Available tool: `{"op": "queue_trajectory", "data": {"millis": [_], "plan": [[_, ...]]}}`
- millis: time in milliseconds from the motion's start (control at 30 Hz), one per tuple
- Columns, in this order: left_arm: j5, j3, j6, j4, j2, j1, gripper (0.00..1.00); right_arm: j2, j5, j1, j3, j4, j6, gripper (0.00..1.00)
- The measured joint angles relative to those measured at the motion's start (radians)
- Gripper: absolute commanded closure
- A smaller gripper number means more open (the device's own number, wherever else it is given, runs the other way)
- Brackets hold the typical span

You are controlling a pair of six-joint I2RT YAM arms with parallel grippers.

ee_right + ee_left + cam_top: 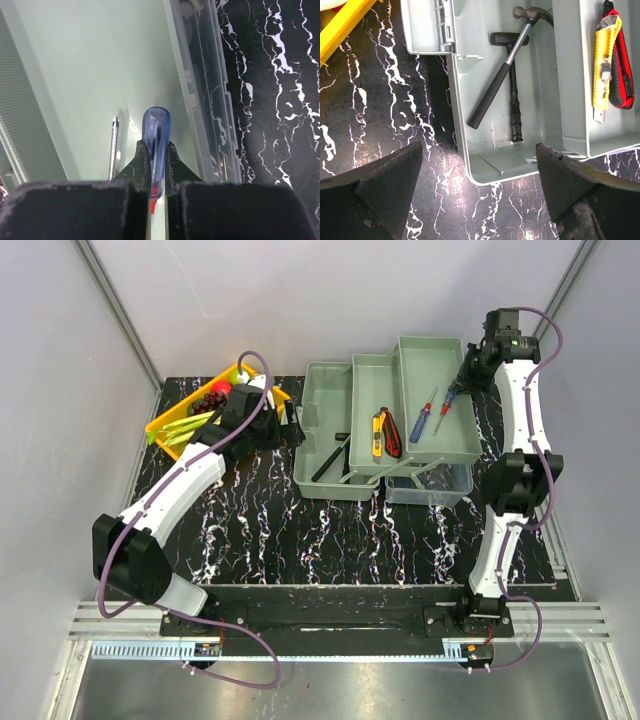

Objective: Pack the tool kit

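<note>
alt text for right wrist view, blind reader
The right gripper, jaws shut on a blue-handled screwdriver, hangs over a pale green toolbox tray. A metal shaft lies on the tray at left; a clear plastic rim and black marbled table show at right.

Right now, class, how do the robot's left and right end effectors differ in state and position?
The left end effector is open and empty; the right end effector is shut on a blue-handled screwdriver. The left end effector hangs over the black table beside the toolbox; the right end effector is over one of the toolbox's fold-out trays. Both have dark fingers.
</note>
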Motion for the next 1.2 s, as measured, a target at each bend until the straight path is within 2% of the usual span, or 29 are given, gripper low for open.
{"op": "queue_trajectory", "data": {"millis": [100,233,267,333,400,567,767,933,1100,1200], "plan": [[0.027,0.000,0.002,0.002,0.000,0.002,0.02,0.041,0.009,0.006,0.071,-0.057,-0.060,0.94],[0.076,-0.008,0.005,0.020,-0.006,0.002,0.01,0.061,0.016,0.012,0.141,-0.079,-0.121,0.62],[0.087,-0.026,0.012,0.043,-0.016,0.002,0.01,0.060,0.017,0.013,0.132,-0.077,-0.129,0.59],[0.093,-0.066,0.026,0.079,-0.037,0.002,0.01,0.050,0.020,0.016,0.089,-0.058,-0.141,0.55],[0.093,-0.092,0.037,0.085,-0.050,0.002,0.01,0.047,0.019,0.024,0.051,-0.052,-0.148,0.57],[0.093,-0.090,0.062,0.086,-0.033,0.002,0.01,0.047,0.018,0.043,0.058,-0.047,-0.151,0.54],[0.089,-0.088,0.081,0.076,-0.006,0.002,0.01,-0.021,0.026,0.044,0.059,-0.021,-0.108,0.30],[0.076,-0.077,0.099,0.065,0.009,0.003,0.01,-0.232,0.089,0.043,-0.081,0.055,-0.063,0.15],[0.056,-0.071,0.115,0.058,0.013,0.010,0.01,-0.497,0.106,-0.008,-0.359,0.169,-0.005,0.17],[0.055,-0.068,0.118,0.051,0.017,0.016,0.01,-0.651,0.036,-0.136,-0.620,0.263,0.041,0.19]]}}
